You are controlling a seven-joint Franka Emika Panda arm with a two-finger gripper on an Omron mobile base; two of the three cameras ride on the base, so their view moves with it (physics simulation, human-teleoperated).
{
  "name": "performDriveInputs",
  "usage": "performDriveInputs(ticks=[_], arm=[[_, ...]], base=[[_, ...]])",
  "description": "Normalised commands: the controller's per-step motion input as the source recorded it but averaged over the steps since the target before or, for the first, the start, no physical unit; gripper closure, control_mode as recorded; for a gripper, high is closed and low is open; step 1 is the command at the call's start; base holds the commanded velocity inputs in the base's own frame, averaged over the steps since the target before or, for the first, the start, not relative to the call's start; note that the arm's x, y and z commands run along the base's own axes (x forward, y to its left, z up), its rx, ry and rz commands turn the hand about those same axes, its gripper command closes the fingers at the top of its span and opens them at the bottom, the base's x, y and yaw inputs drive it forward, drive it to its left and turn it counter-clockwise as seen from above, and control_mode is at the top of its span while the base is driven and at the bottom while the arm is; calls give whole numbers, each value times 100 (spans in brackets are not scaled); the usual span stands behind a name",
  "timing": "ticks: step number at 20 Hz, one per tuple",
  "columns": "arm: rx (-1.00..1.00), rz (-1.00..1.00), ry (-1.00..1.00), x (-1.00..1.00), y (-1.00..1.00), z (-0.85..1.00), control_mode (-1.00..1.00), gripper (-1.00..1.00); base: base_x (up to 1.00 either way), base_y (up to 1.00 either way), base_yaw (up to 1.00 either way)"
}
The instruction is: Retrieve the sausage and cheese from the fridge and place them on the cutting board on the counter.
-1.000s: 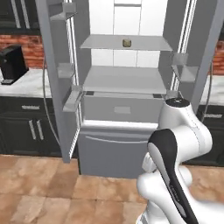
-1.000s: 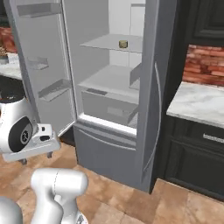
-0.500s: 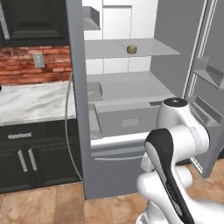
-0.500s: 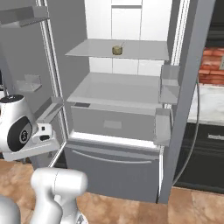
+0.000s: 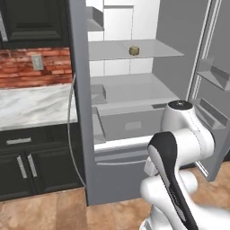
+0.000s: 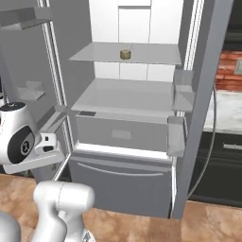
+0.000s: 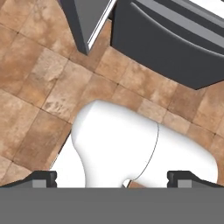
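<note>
A: We count one fridge (image 6: pixel 127 118), both doors swung wide, well above and ahead of the fingers (image 7: pixel 112 177), which point down at the brown tiled floor (image 7: pixel 39 87).

B: Two stretches of marble counter (image 5: pixel 33 105) beside it, under the red brick wall (image 5: pixel 27 67). And the food?

A: We see one cheese (image 6: pixel 125 54), a small tan puck alone on the upper shelf (image 6: pixel 156 54), far from the fingers.

B: The fingers stand spread wide apart, with nothing between them.
</note>
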Motion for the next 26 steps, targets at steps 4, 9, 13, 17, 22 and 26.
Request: performDriveInputs(ticks=[4,9,13,17,22,26], arm=[[0,0,0,0,0,0,100,-100],[0,0,0,0,0,0,100,-100],[0,0,0,0,0,0,100,-100],[0,0,0,0,0,0,100,-100],[0,0,0,0,0,0,100,-100],[0,0,0,0,0,0,100,-100]], base=[[12,-28,-2],[10,-72,0],[27,-69,0],[66,-25,0],[64,2,0],[56,14,-1]])
